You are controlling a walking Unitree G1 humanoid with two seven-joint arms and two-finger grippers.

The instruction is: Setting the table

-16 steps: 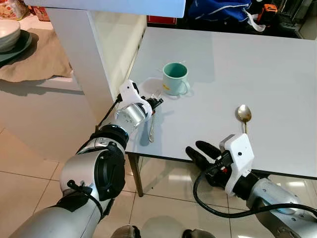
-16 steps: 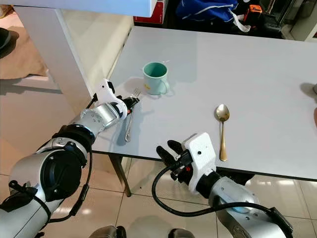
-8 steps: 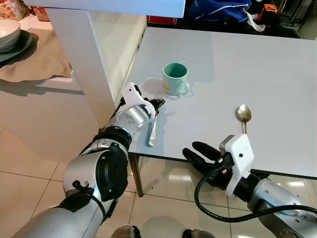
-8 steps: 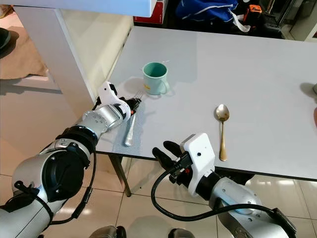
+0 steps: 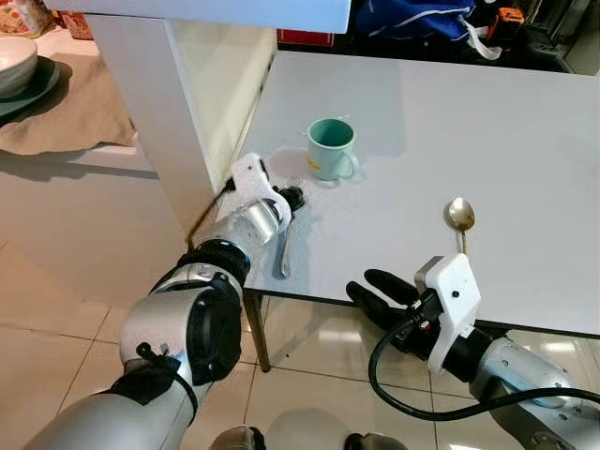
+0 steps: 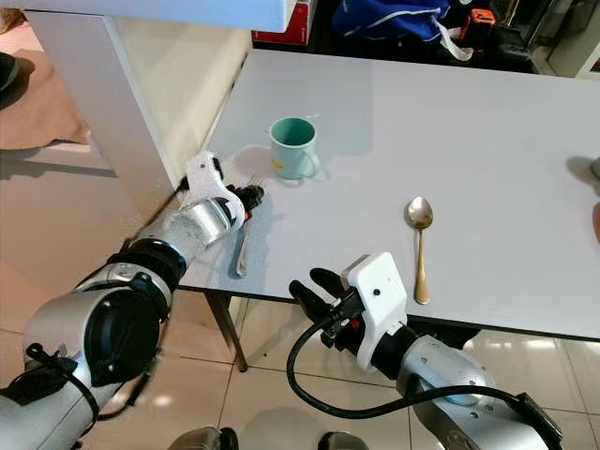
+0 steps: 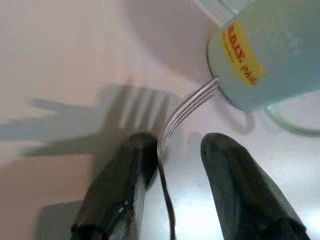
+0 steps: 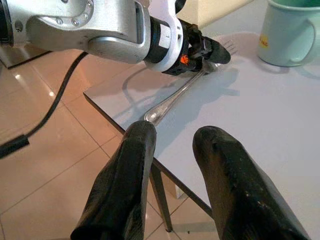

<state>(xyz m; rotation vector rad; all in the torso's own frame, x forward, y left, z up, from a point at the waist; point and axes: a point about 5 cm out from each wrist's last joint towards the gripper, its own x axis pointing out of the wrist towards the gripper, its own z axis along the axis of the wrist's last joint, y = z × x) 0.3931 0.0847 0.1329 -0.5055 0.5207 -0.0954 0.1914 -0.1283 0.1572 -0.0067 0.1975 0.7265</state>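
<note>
Three items sit on the white tabletop [image 5: 487, 131]: teal enamel mug [image 5: 331, 148], gold spoon [image 5: 460, 217], and silver fork [image 5: 285, 246], which the released left pincer [image 7: 172, 155] straddles; right pincer [image 8: 172, 150] hangs parted below the edge; plates appear outstanding.

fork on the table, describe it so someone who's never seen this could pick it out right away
Start at the white table and go to its near left corner, beside the teal mug. The fork lies there under the left gripper, tines toward the mug. It is silver with tines, unlike the gold spoon lying alone to the right.
</note>
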